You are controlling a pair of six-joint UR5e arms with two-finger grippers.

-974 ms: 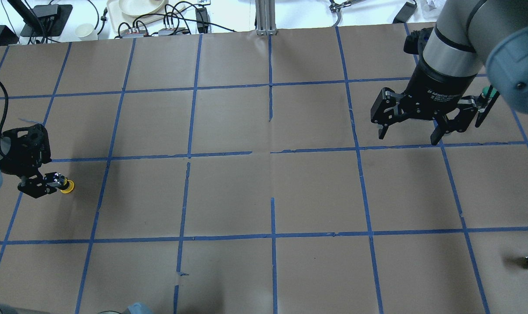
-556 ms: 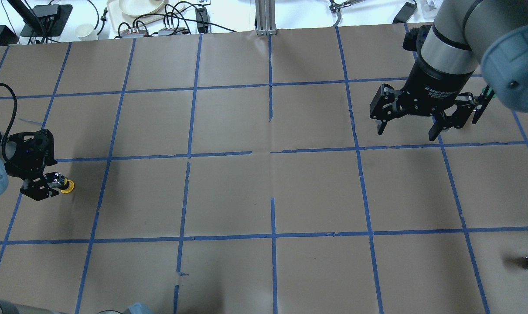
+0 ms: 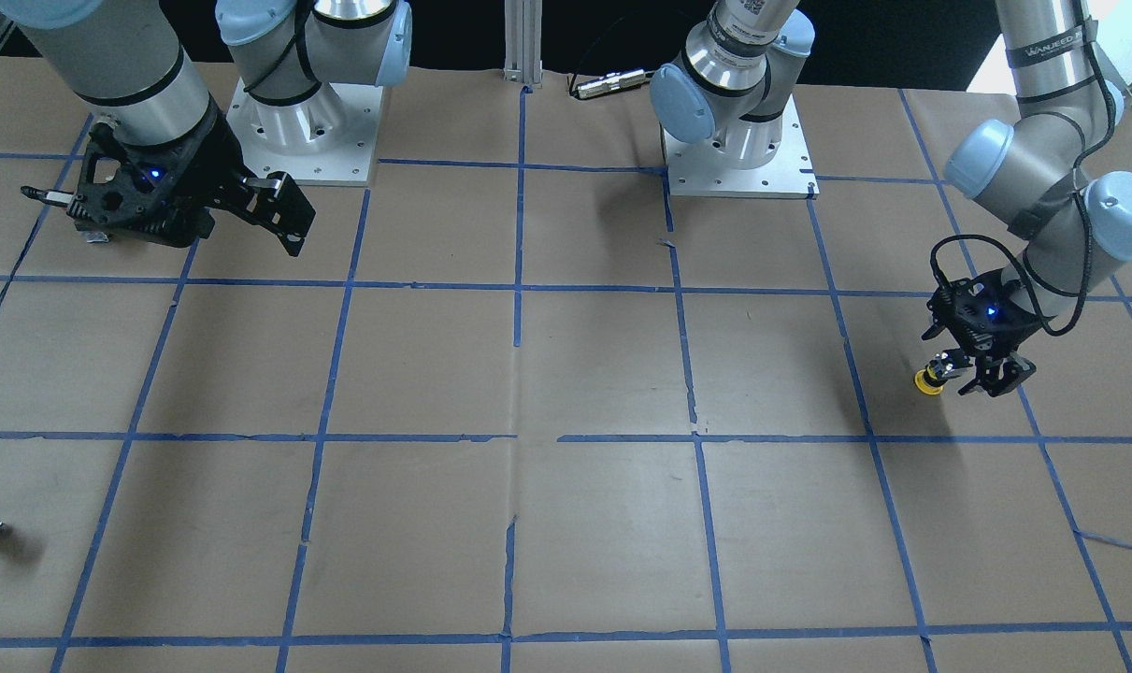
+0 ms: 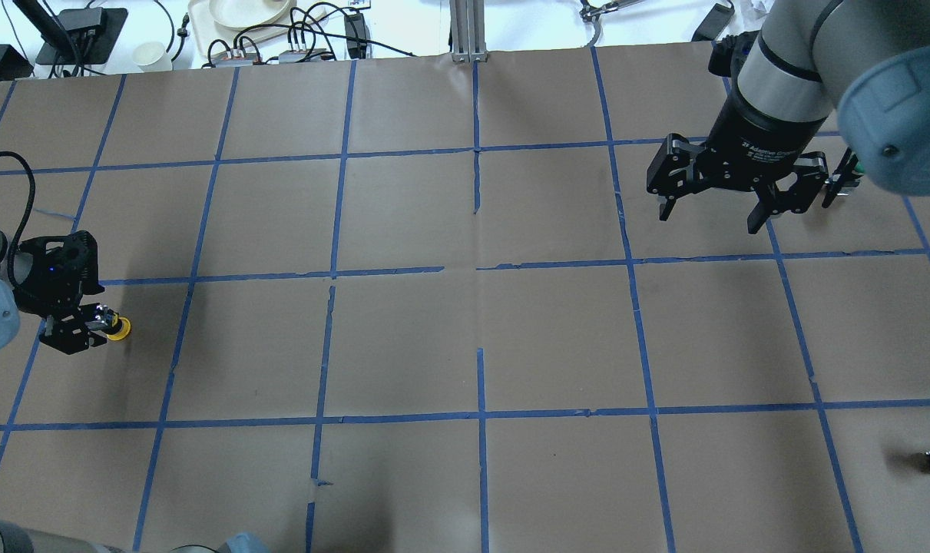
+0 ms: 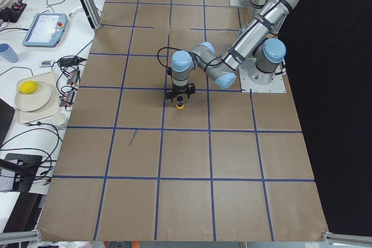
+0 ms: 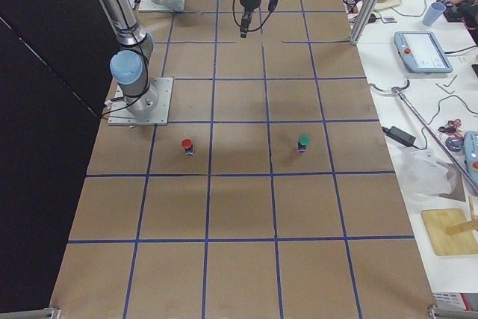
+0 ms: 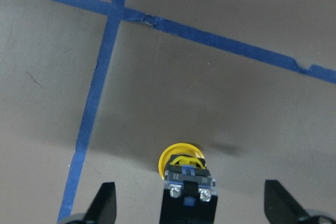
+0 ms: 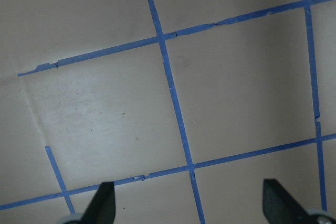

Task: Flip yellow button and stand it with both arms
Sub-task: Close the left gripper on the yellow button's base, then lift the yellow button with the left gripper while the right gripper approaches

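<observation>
Where brown paper (image 4: pixel 403 338) gridded with blue tape (image 4: pixel 403 271) covers the bench (image 4: pixel 557 100), the yellow button (image 4: pixel 117 328) rests near its left end, between the wide-spread fingers (image 7: pixel 107 203) of the left gripper (image 7: pixel 190 192); the right gripper (image 4: pixel 706 223) hangs wide and empty.

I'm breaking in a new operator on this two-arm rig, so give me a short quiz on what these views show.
1. True or false: the right claw is shut on the yellow button.
2. Pick one. The left claw is: A) open, straddling the yellow button; B) shut tight beside it; C) far across the table from it.
3. Fill in: in the left wrist view, the yellow button's ___ end is nearer the camera than its cap.
Key: 1 false, it is open and empty; 2 A; 3 base.
</observation>
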